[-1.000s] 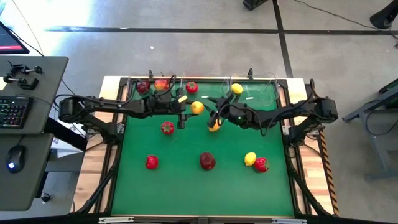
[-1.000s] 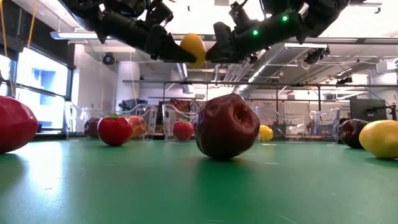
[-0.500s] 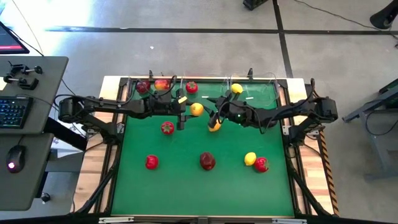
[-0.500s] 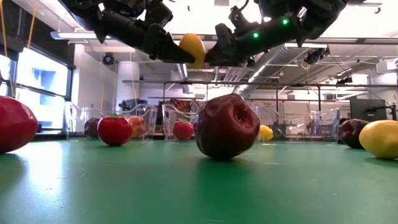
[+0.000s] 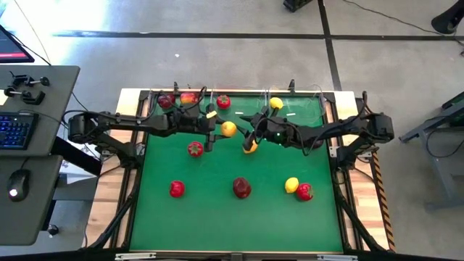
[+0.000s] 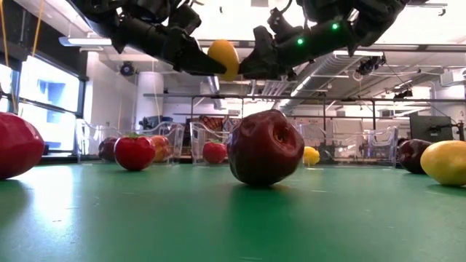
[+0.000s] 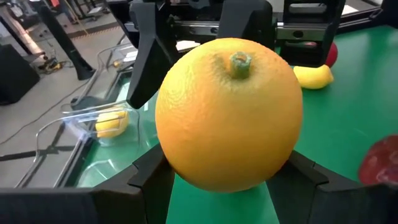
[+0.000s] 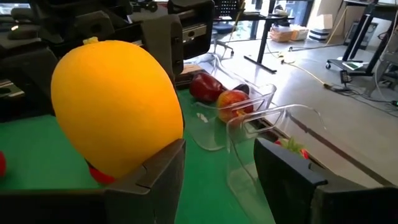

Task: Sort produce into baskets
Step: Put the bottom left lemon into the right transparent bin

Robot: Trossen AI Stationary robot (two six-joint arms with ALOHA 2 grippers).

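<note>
Nearest on the green mat [image 5: 210,217]: dark red apple [image 6: 266,148], resting, not part of this step. Directly above that apple and a little beyond it, held aloft: orange [image 7: 229,112], clamped between the two fingers of the left gripper [image 7: 221,186], stem end facing toward the wrist. Facing it from the apple's other side: right gripper [image 8: 217,174], fingers spread with nothing between them, orange lying just beside one finger [image 8: 158,174] rather than inside the gap.

Probably a mid-air pass, or a carry by the left arm alone; cannot tell which.

For a pass: keep the left clamp firm. Shift the right gripper sideways until the orange sits squarely between both fingers, then close across its widest part, at right angles to the left fingers. Loosen the left only once the right is snug; round, smooth skin, likely to slip or roll out.

Farther beyond the apple, toward the right arm's side: clear bin [image 5: 308,116] holding a lemon [image 5: 275,103], the likeliest home. Lower inside the walls before letting go.
</note>
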